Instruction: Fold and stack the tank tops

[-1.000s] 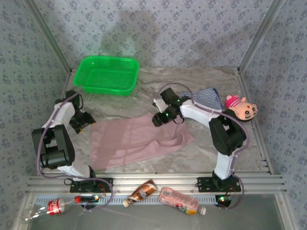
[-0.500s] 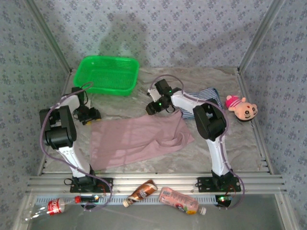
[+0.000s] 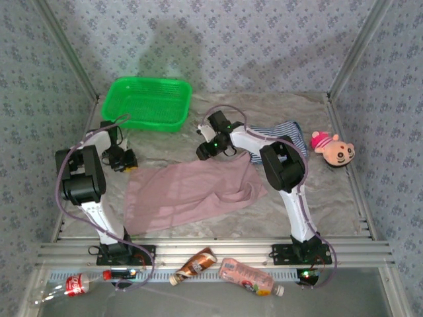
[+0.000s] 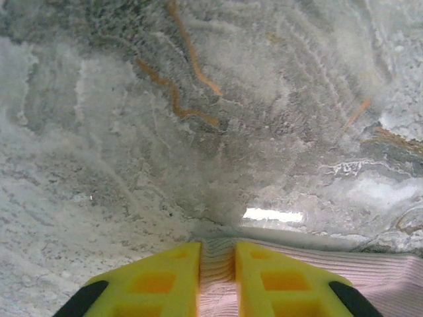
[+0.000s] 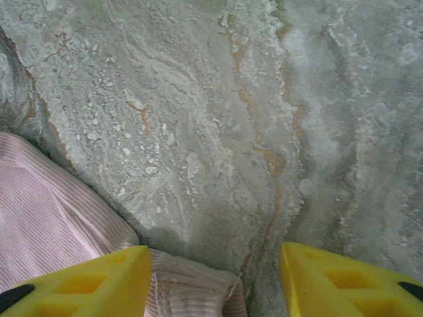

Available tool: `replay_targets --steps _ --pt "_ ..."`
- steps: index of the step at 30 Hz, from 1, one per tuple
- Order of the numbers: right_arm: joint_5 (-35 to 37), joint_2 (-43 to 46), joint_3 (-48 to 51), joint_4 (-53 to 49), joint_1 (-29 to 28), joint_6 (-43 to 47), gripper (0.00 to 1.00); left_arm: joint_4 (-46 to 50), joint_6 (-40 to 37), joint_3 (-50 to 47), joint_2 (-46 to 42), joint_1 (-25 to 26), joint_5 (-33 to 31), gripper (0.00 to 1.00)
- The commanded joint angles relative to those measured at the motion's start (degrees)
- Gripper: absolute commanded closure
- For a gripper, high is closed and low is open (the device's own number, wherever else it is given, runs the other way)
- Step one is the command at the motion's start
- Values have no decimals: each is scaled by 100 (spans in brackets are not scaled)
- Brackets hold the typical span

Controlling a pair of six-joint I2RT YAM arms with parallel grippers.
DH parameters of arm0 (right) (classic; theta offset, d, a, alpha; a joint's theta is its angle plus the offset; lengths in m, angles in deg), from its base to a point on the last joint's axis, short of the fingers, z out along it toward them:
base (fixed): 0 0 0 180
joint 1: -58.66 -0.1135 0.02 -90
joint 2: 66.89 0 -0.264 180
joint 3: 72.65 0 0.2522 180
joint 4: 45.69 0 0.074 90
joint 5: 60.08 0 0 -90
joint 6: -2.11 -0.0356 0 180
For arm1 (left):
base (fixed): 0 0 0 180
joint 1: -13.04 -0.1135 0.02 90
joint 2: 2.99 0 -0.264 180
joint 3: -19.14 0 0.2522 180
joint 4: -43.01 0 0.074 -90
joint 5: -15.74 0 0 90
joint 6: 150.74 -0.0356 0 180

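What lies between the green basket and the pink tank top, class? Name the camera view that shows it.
Only bare marble tabletop. The top external view shows no object on the stretch between the green basket and the pink tank top.

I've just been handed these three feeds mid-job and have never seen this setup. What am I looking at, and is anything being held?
Two robot arms are bolted at the near edge of a marble-patterned table. The wide picture comes from a camera above and behind them. In it, the left gripper sits at the far left corner of the spread pink tank top, and the right gripper is by its far edge. The other two pictures come from cameras on the wrists, looking past yellow fingers. The left fingers are closing on a pinch of pink fabric. The right fingers stand wide apart and hold nothing. Also there: a striped tank top, a green basket, a plush toy and bottles in front of the bases.
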Motion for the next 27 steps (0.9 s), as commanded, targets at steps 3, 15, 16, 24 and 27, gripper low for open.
replay_targets --steps 3,15,16,24,27 --pt "-120 173 220 -252 -92 136 52 299 -85 296 72 -15 -18 89" --pt "-182 77 -239 -8 -48 189 86 838 -88 704 -202 -16 -348 100" --pt "-190 110 -244 60 -26 172 88 876 -72 726 -280 -7 -407 100" --pt "-222 652 362 710 134 358 89 1079 44 609 -787 -64 -653 100" --pt "-268 977 790 928 142 425 89 1185 90 476 -994 -68 -672 100"
